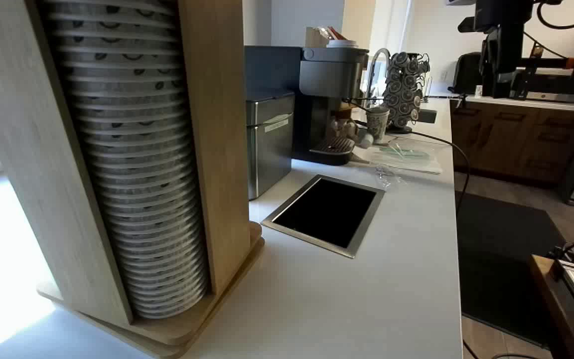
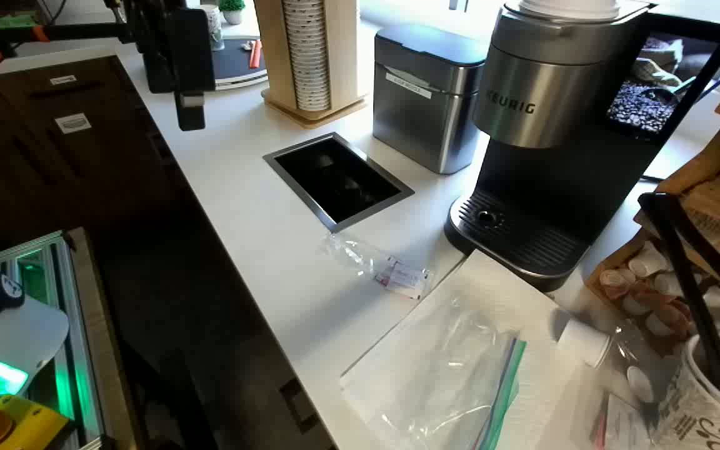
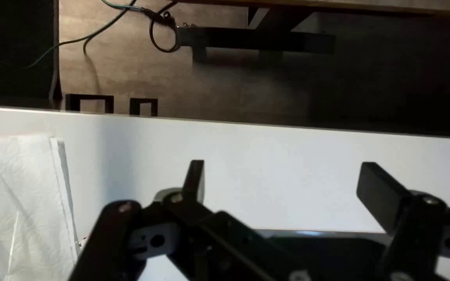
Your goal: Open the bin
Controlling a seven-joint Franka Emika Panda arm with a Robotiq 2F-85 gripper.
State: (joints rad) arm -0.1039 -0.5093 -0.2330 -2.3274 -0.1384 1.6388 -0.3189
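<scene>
The bin (image 2: pixel 419 119) is a brushed-metal box with a dark top lid (image 2: pixel 429 44) and a small white label on its front. Its lid is closed. The bin (image 1: pixel 273 149) is partly hidden by the wooden cup holder in an exterior view. My gripper (image 3: pixel 281 171) is open in the wrist view, with its fingers wide apart and nothing between them. It is raised above the counter and apart from the bin, and it shows in both exterior views (image 2: pixel 191 111) (image 1: pixel 502 86). The bin is out of the wrist view.
A metal-framed dark countertop opening (image 2: pixel 338 181) lies in front of the bin. A coffee machine (image 2: pixel 541 125) and a wooden cup holder (image 2: pixel 266 37) stand on either side of it. A plastic wrapper (image 2: pixel 360 253) and a paper towel with a clear bag (image 2: pixel 391 375) lie on the counter (image 1: pixel 366 309).
</scene>
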